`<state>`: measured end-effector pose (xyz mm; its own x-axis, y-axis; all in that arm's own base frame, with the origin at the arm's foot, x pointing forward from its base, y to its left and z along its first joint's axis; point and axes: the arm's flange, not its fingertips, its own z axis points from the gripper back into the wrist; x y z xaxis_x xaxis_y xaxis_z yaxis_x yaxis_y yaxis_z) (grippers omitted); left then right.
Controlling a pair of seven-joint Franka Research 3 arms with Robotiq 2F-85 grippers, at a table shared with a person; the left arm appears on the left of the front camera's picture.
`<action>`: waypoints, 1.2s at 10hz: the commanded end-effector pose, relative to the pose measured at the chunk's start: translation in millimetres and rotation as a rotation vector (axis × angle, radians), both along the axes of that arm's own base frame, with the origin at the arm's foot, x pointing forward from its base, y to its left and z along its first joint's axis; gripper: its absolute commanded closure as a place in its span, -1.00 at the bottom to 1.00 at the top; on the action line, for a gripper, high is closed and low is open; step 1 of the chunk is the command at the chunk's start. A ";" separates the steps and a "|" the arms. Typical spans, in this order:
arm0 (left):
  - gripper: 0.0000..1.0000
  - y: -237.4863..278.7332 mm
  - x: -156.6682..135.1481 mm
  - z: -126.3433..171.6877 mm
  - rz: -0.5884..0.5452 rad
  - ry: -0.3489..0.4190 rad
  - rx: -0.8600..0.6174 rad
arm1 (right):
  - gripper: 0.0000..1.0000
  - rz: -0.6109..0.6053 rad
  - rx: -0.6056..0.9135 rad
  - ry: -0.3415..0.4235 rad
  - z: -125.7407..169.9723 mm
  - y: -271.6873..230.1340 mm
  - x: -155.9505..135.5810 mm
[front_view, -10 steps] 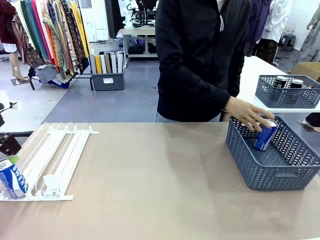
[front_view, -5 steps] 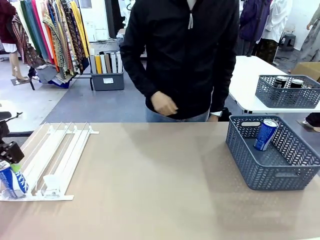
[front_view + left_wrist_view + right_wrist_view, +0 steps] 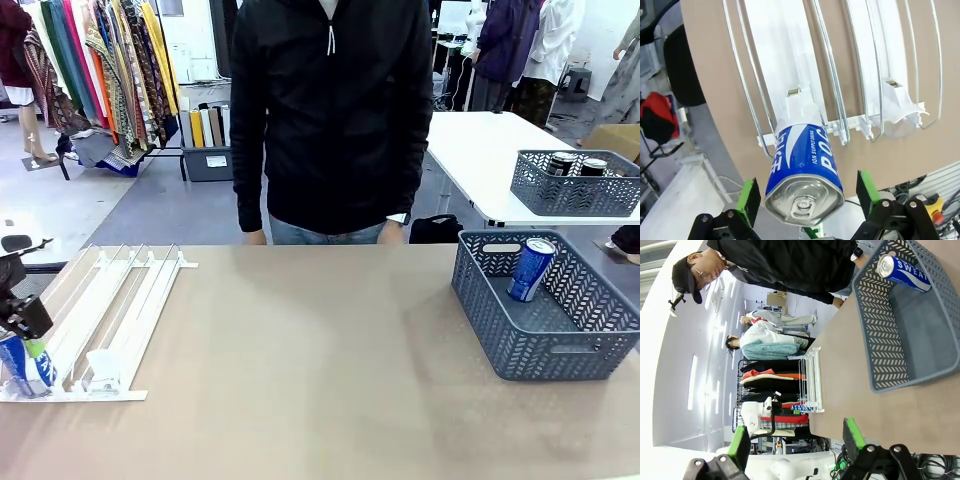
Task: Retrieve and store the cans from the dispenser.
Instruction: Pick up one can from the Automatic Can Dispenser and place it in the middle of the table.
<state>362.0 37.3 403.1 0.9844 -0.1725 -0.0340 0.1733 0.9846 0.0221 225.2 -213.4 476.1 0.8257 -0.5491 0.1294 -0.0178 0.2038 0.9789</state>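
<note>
Left pincer (image 3: 807, 194) hangs wide open around the blue can (image 3: 801, 160) at the dispenser's (image 3: 785, 50) low end, tabletop's (image 3: 330, 350) near-left corner, so a lopsided squeeze might tip it overboard.

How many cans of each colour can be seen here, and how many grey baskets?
Blue cans: 2, first blue can at the low end of the dispenser, second blue can in the near basket.
Black cans: 2 visible, left black can and right black can, in the far basket.
Grey baskets: 2.
Total: 6.
</note>
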 end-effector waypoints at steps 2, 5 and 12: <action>-1.00 -1.3 -37.4 -33.4 0.021 -0.042 -0.009 | -1.00 0.000 0.006 -0.034 2.1 -0.3 1.3; -0.76 -1.0 -36.0 -37.1 0.021 -0.058 -0.012 | -1.00 0.000 0.006 -0.034 2.1 -0.3 1.3; 1.00 -2.3 -37.3 -36.0 0.011 -0.044 -0.016 | -1.00 0.000 0.006 -0.034 2.1 -0.3 1.3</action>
<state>371.3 38.9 396.8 0.9858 -0.1681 -0.0037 0.1681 0.9855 0.0241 225.2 -213.4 476.1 0.8257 -0.5491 0.1294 -0.0179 0.2038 0.9789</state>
